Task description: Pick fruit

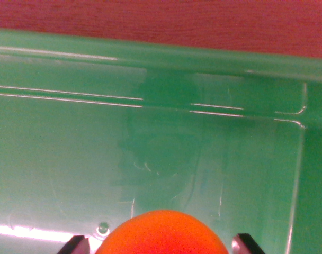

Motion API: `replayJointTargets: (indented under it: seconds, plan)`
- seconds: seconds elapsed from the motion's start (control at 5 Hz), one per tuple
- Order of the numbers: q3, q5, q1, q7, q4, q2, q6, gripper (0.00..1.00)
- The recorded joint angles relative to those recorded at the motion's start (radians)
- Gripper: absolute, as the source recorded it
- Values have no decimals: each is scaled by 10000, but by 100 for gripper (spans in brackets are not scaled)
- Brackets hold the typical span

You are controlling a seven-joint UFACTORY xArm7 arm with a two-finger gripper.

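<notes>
Tool (160, 244) fingertips show as two dark tips at the bottom edge, one on each side of an orange fruit (163, 233); whether they press it or merely flank it cannot be told. Only the fruit's rounded top is visible, above the floor of a green bin (55, 159), whose rim runs across the top against a red tabletop (161, 18). It looks round, smooth and probably light, so it may slip; best gripped across its widest middle

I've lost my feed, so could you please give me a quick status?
Hand around orange fruit, contact unclear. Over green bin. Nothing in the way.
</notes>
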Motion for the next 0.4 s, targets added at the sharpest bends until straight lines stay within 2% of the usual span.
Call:
replayJointTargets:
  seconds: [0.2,0.4]
  plan:
    - [-2,-8,5,-1,321,-152,473,100]
    - [-2,-8,5,-1,321,-152,473,100]
